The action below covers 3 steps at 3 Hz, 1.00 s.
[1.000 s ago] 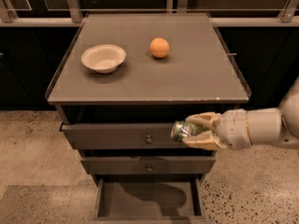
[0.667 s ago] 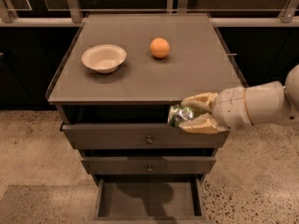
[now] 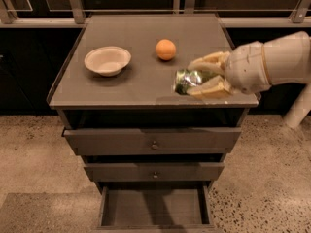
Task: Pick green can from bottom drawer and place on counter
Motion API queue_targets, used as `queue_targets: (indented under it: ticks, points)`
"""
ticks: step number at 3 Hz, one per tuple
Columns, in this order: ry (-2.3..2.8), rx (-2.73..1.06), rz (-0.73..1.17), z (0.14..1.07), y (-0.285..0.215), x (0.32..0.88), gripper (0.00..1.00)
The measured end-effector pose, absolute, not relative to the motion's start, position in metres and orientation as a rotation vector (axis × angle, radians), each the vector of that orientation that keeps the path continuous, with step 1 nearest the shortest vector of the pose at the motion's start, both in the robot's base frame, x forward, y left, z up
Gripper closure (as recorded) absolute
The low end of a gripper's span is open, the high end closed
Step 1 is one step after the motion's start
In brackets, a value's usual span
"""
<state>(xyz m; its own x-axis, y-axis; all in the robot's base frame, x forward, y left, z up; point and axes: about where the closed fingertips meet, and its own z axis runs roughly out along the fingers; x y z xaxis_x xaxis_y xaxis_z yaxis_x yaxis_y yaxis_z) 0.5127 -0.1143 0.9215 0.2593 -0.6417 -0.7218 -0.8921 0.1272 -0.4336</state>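
Observation:
My gripper is shut on the green can, which lies on its side between the pale fingers, silver end pointing left. It hovers just above the front right part of the counter. The bottom drawer is pulled out below the two knobbed drawers and its tray shows nothing inside.
A white bowl sits on the counter's left side. An orange fruit sits near the counter's middle back, just behind and left of the can. A metal railing runs behind the cabinet. Speckled floor lies around it.
My gripper has lifted the green can from in front of the top drawer up to the counter's front right area.

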Motion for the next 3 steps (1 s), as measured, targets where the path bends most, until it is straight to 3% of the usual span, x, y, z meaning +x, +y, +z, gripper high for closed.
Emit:
queue_targets:
  ticks: [3]
  points:
    - [1.513, -1.470, 0.277, 0.942, -0.145, 0.647, 1.00]
